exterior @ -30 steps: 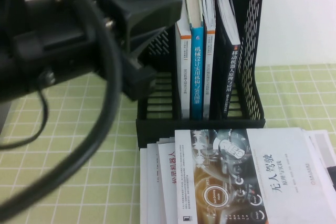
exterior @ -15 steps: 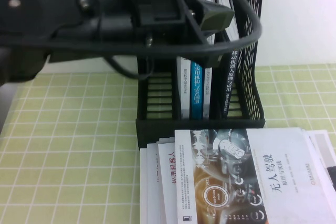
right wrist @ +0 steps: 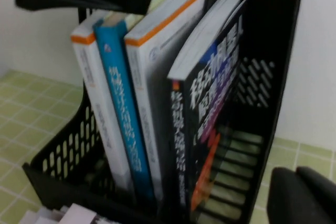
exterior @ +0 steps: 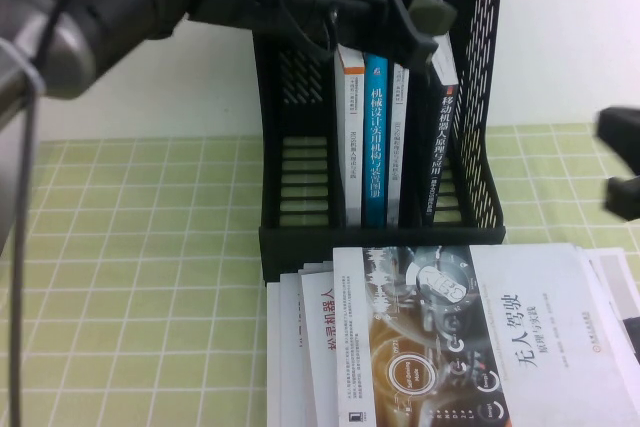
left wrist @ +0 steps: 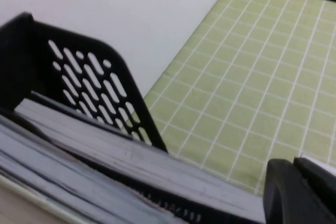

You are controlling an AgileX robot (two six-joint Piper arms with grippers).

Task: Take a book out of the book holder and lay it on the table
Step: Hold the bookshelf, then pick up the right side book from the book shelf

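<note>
office desk: book holder, textbooks

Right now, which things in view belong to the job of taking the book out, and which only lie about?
For the job:
- black book, rightmost in the book holder
- table
- left gripper, over the books' tops
- right gripper, at the right edge, shut

Lying about:
- blue-spined book
- white books on either side of the blue one
- flat books in front

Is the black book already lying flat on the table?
No, the black book stands upright in the book holder, beside the orange-trimmed one.
</note>
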